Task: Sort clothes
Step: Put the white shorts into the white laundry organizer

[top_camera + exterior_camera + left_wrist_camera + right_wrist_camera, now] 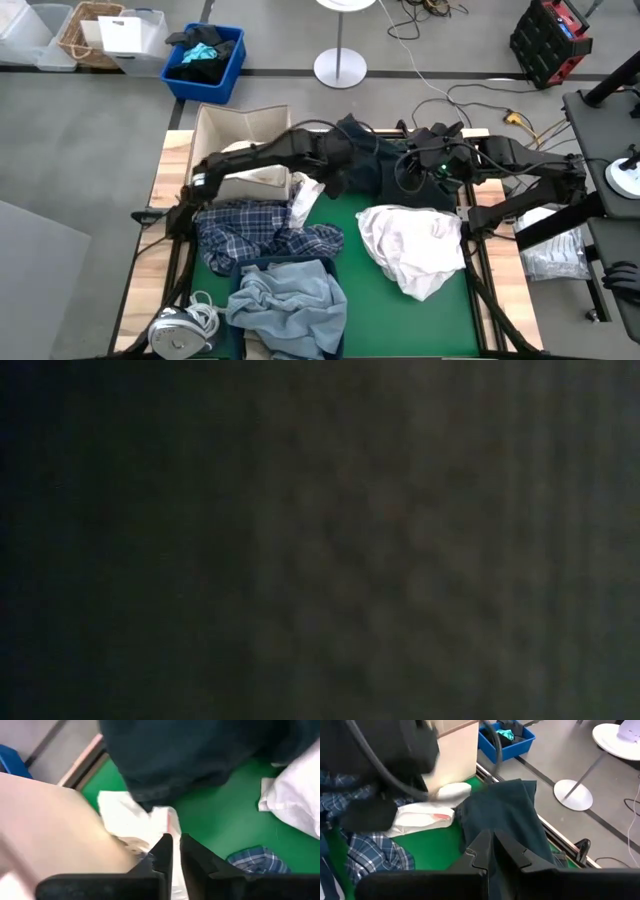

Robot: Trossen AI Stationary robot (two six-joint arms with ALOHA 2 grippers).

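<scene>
Cataloguing from largest to smallest:

Table [400, 300]: green mat on a wooden frame; garments are spread across it in separate heaps, apparently so each can be picked out alone.

Dark navy piece [375, 160]: at the far middle edge, lifted by the right arm alone; likely held for moving or folding.

White shirt [415, 245]: crumpled heap on the right half of the mat, apart from the arms.

Plaid shirt [255, 240]: bunched on the left half, touching the denim.

Light blue denim [285, 300]: near-edge heap, just below the plaid.

Beige box [245, 130]: open, at the far left corner; probably a sorting bin.

Folded white garment [137, 817]: small piece lying beside the box, under the left arm.

Left gripper [176, 851]: near the box, fingers closed to a narrow slit at the white garment, not on the navy cloth hanging just ahead.

Right gripper [495, 847]: at the far middle, clenched on the navy piece's edge.

Low view: dark, nothing legible.
</scene>
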